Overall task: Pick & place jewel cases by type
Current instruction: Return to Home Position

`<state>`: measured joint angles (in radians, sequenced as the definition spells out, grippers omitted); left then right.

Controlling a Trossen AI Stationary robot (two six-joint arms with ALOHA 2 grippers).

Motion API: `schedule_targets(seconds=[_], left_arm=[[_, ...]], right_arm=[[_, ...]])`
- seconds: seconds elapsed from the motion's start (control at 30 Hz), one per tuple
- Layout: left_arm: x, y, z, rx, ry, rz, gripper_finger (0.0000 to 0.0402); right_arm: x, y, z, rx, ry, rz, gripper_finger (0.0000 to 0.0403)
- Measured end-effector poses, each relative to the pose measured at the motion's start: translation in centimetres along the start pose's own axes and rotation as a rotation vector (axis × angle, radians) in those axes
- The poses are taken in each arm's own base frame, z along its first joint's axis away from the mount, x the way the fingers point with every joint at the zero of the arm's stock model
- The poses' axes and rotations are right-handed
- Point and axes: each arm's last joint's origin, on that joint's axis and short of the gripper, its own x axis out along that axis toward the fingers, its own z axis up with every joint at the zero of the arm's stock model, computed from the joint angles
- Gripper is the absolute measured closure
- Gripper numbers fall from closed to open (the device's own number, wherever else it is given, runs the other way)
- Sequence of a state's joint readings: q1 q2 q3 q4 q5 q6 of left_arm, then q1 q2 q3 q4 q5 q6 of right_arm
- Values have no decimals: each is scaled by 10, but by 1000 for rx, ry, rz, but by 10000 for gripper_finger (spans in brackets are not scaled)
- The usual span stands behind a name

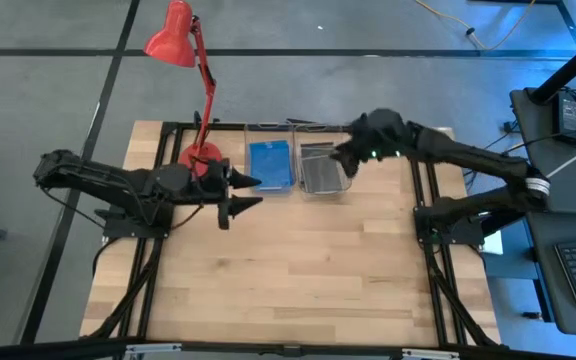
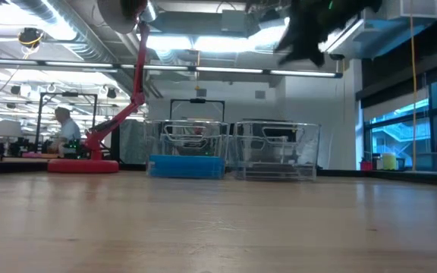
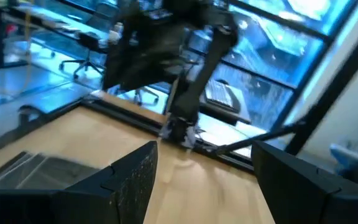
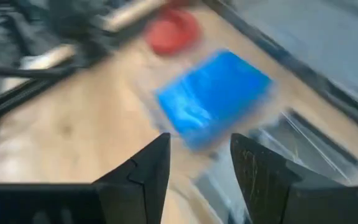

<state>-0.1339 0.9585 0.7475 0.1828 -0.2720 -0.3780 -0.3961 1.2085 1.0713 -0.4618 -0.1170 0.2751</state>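
The left clear bin (image 1: 268, 126) holds the blue jewel cases (image 1: 269, 165), the right clear bin (image 1: 313, 127) the grey-black cases (image 1: 323, 176) — side by side. My left jaws and right jaws gape — both empty

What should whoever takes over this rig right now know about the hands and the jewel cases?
Left hand: open, empty, over the table beside the left clear bin.
Right hand: open, empty, raised above the right clear bin.
Blue jewel cases lie in the left bin, grey-black jewel cases in the right; counts cannot be read.
Done: no case lies loose on the table.
Left: bring both arms home.
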Motion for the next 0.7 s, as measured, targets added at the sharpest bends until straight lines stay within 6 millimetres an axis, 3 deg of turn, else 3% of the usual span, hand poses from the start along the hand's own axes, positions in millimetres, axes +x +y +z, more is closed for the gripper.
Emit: schedule_targets(seconds=[0.13,0.3,0.43,0.53,0.7], left_arm=[[-23,28,-26,-66,-40,13,146],[-57,46,-44,-74,-51,7,146],[-76,58,-56,-69,-73,83,146],[-85,67,-70,-66,-84,134,146],[-92,81,-95,-107,-97,181,146]], right_arm=[[-13,44,-22,-130,-77,131,231],[-19,64,-74,-155,-197,300,231],[-25,65,-110,-194,-305,425,231],[-31,55,-130,-221,-327,425,231],[-34,36,-157,-107,-356,438,231]])
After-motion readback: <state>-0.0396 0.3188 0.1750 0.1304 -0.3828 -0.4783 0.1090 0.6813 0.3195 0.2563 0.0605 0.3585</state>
